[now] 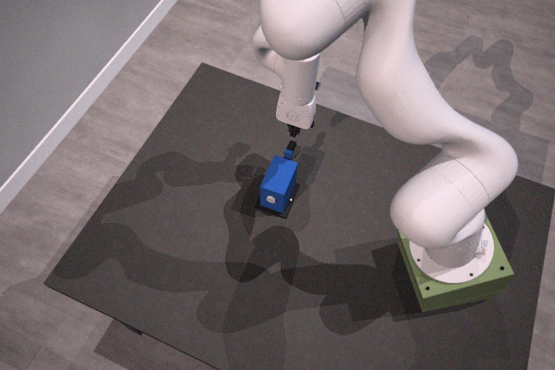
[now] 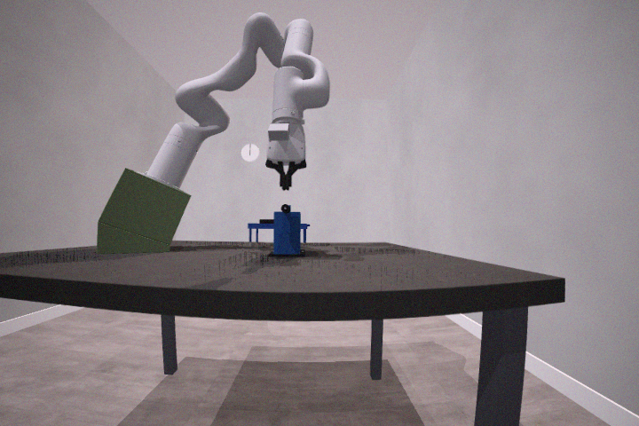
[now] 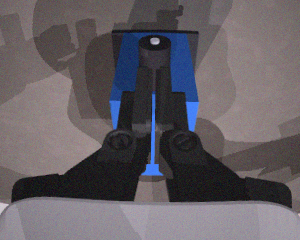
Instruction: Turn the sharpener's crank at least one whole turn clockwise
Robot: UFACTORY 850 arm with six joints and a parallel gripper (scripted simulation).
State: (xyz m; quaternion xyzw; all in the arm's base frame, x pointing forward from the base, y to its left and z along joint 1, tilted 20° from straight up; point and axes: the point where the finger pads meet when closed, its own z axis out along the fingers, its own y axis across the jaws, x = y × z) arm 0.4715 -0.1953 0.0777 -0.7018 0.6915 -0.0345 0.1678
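Overhead, black claw pinched shut, empty.

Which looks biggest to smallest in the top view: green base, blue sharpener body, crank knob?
1. green base
2. blue sharpener body
3. crank knob

The shut gripper hangs above the knob, apart.

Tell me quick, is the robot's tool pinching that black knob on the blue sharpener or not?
Tool: closed, holding nothing; it hangs above the black round knob on the blue box-shaped pencil sharpener, not touching it.
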